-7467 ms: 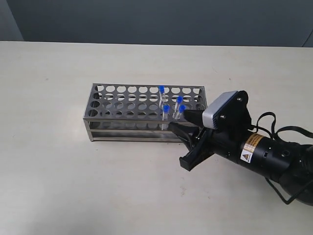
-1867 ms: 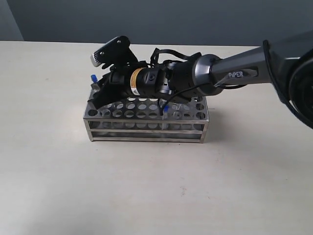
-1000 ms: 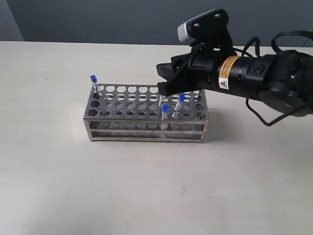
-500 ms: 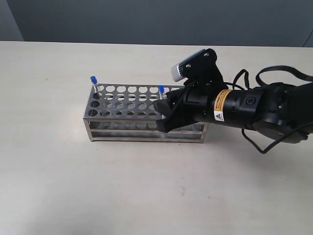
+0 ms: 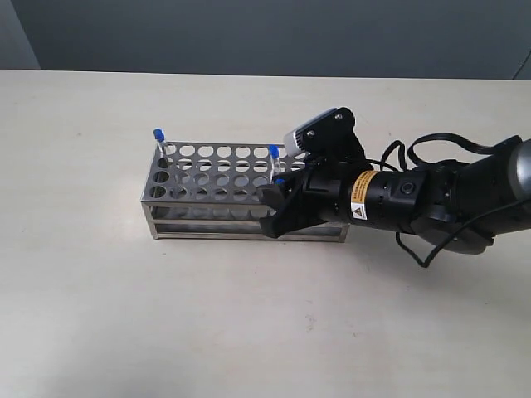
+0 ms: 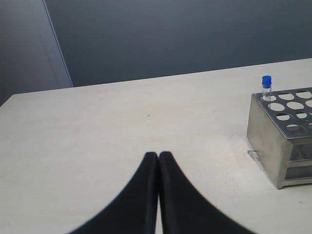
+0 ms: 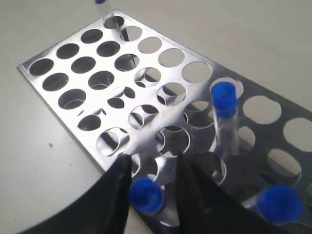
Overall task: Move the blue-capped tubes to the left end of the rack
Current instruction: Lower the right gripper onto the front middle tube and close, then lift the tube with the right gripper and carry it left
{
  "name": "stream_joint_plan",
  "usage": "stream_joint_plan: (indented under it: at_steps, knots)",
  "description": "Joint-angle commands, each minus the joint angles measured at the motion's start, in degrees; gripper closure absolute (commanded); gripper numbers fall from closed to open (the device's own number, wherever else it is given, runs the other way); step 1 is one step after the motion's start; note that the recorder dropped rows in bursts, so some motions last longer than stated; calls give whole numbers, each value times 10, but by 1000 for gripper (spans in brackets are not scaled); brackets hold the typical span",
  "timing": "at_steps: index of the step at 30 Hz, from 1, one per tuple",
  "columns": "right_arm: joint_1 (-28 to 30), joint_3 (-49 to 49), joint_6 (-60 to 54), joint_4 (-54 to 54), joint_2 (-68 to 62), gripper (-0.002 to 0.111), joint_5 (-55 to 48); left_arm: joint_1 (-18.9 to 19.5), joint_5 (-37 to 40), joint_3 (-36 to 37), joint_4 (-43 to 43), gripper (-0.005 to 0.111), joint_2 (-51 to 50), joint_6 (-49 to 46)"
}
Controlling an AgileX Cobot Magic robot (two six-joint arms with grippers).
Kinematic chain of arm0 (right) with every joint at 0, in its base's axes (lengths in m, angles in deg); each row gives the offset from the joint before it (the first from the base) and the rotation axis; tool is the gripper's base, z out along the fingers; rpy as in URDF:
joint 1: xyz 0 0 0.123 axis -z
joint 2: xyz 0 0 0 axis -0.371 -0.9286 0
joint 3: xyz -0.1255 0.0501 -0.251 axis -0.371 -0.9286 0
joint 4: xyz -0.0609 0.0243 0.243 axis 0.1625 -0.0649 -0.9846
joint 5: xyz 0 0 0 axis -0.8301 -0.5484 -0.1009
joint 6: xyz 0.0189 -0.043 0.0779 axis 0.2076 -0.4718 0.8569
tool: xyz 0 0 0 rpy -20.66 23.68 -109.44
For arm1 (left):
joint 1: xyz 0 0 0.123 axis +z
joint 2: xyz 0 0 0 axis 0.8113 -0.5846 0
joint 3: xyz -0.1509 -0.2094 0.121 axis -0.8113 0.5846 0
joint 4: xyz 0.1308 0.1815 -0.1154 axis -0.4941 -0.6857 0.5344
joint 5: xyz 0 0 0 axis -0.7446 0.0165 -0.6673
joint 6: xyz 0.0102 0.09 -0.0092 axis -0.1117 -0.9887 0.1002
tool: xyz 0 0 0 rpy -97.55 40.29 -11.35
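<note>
Beige tabletop (image 5: 99, 290), dark grey wall (image 5: 249, 33) behind. Steel rack (image 5: 216, 178) sits mid-table, long side toward the exterior cam. Of the blue-capped tubes, the corner tube (image 5: 158, 143) stands in a hole at the far-left end, so that one reads as done. The other three are clustered toward the right end. Right gripper (image 7: 152, 163) is low over the front row there, jaws parted roughly a cap's width and straddling the front tube (image 7: 146, 196) at cap level. The wrist view shows a sliver of gap on one side, so I read it as not clamped yet and holding nothing. Going in at the cap makes sense, since that's the highest part proud of the top plate. Neighbours are the concern: the back tube (image 7: 225, 114) stands a couple of rows behind, and the third cap (image 7: 280, 204) sits near the outer finger. Either could get bumped on close or lift. In the exterior view the arm covers the rack's right end, so no cross-check there. Left gripper (image 6: 158, 157) sits off the rack's left end, well apart from it, fingers pressed together, empty, and not blocking the free left-end holes.
</note>
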Motion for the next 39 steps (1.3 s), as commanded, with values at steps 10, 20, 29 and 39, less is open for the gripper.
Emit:
stream_joint_plan:
  at_steps: [10, 20, 29, 39]
  knots:
    - [0, -1, -10, 7, 29, 109, -10, -2, -2, -2, 1, 106, 3, 0]
    - [-1, 41, -37, 20, 109, 109, -19, -2, -2, -2, 1, 106, 3, 0]
    - [-47, 171, -36, 51, 71, 109, -31, -2, -2, -2, 1, 106, 3, 0]
    - [-84, 287, -36, 54, -45, 109, -43, -2, -2, -2, 1, 106, 3, 0]
